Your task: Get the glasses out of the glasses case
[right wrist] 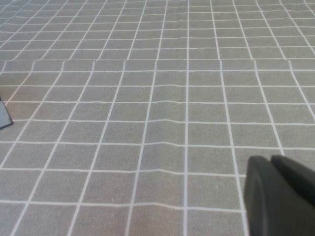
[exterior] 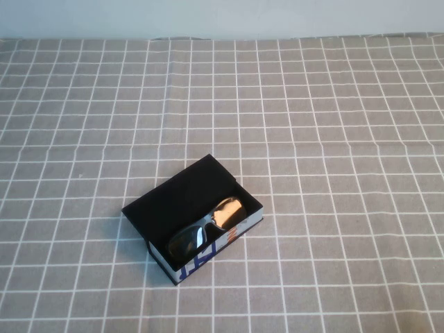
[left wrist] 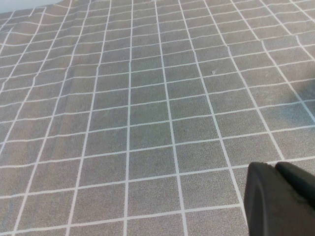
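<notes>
High view: matte black rectangular glasses case, lid open, white side with blue and orange marks, writing unreadable, lies on the grey white-gridded cloth bench at about 7 o'clock from centre. Black thick-framed sunglasses with glossy lenses sit inside, at its 5 o'clock end. No arm visible.

Left wrist view: left gripper above bare cloth; cannot tell finger state.

Right wrist view: right gripper likewise; cannot tell.

Risk: pinching glossy lenses may slip; light case may lift along.
</notes>
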`<state>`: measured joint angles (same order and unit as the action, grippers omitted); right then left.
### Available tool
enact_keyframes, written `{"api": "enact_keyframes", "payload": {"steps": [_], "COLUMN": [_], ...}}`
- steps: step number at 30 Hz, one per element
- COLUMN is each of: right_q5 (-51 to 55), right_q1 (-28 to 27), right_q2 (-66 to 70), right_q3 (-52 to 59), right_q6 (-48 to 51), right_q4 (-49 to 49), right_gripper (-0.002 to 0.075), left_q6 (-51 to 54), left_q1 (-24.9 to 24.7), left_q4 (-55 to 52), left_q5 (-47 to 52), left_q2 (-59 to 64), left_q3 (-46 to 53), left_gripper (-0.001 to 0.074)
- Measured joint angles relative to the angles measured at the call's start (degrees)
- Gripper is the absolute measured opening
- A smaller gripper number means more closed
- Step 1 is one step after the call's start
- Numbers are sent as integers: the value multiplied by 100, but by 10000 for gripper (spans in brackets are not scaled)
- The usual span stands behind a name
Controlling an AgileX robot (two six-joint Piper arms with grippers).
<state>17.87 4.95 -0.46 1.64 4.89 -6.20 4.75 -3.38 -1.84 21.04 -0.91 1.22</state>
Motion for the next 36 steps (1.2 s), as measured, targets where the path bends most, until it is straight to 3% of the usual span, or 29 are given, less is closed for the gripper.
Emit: {"api": "enact_keyframes", "payload": {"steps": [28,36], "right_q5": [-156,-317], "right_q1": [0,0], "right_q2": [0,0], "right_q3": [0,0], "right_q6": [0,0], "right_q4": [-298,-1243], "right_gripper": [-18,-18], "left_q6": [0,0], "left_q1": [0,0], "left_q4": [0,0], "left_q5": [0,0], "left_q2": [0,0], "left_q3": [0,0], "left_gripper": [-4,-4]}}
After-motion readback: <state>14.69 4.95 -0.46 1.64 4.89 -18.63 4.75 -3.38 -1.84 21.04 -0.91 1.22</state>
